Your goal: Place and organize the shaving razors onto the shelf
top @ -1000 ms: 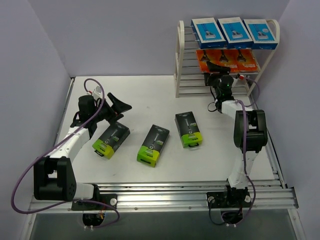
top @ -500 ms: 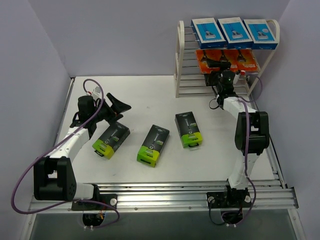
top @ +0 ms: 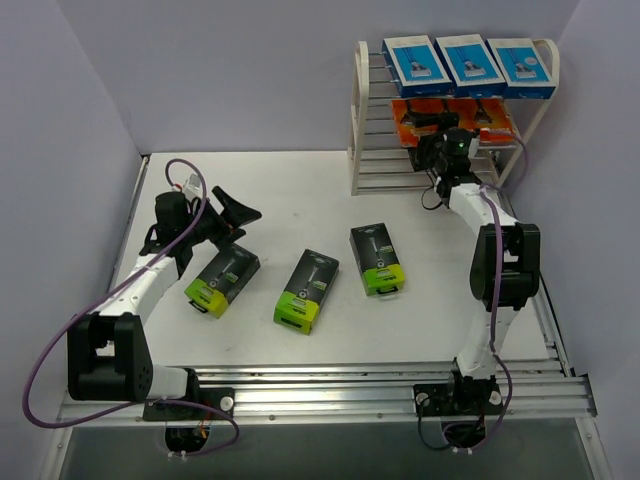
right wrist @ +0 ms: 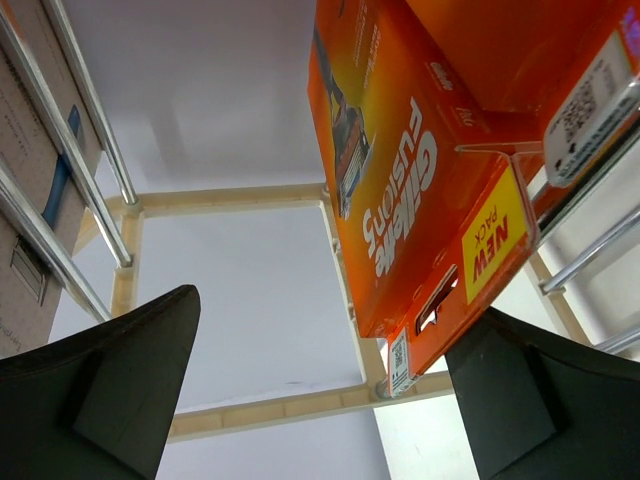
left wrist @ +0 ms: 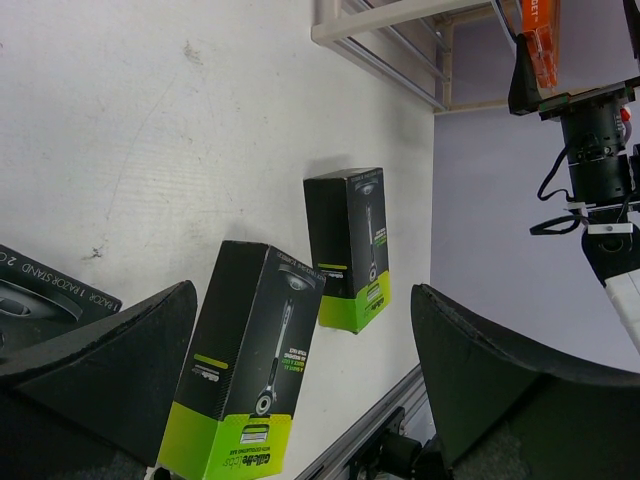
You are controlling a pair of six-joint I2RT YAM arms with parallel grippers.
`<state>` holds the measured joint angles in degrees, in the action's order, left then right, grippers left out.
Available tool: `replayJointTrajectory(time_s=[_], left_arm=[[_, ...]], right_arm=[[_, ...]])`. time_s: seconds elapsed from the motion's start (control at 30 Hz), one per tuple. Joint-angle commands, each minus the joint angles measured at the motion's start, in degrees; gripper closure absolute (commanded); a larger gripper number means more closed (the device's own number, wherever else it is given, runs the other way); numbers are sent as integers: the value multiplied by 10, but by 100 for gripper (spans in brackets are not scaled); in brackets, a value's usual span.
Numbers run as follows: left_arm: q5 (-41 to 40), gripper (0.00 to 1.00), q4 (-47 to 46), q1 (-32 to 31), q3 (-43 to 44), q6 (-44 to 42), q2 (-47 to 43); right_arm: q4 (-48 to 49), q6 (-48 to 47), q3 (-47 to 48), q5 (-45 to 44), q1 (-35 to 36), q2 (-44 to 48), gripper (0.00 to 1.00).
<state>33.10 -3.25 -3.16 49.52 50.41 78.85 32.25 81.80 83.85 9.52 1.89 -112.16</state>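
The cream-white shelf (top: pixel 356 120) stands at the back right. Three blue-and-white razor packs (top: pixel 470 60) lie on its top tier and three orange packs (top: pixel 455 115) on the tier below. Three black packs with lime ends lie on the table: left (top: pixel 223 279), middle (top: pixel 307 290), right (top: pixel 377 258). My left gripper (top: pixel 238 214) is open and empty just above the left pack; its wrist view shows the middle pack (left wrist: pixel 245 370) between its fingers. My right gripper (top: pixel 428 122) is open at the orange tier, with an orange pack (right wrist: pixel 420 180) lying on the rods just above its right finger (right wrist: pixel 540 400).
Purple walls close in the white table (top: pixel 300 200) on the left, back and right. An aluminium rail (top: pixel 330 390) runs along the near edge. The shelf's lower rod tiers (top: pixel 385 170) hold nothing. Silvery rods (right wrist: pixel 70 150) pass close to my right gripper's left side.
My right gripper has opened wider at the orange tier. The left arm and the packs on the table have not moved.
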Motion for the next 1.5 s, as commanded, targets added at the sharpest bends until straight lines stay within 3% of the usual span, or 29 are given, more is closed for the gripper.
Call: replayJointTrajectory(time_s=[0.0,0.5,1.47], left_arm=[[6,4,-23,6,2,-1,-7],[11,4,-26,10,1,3,-5],[19,4,-33,13,-1,9,-2]], right_arm=[[-64,-30,32,16,-3,7,0],[-143,-56,99,27,-7,-2,0],[-167,-74,158,57,-11,-45,0]])
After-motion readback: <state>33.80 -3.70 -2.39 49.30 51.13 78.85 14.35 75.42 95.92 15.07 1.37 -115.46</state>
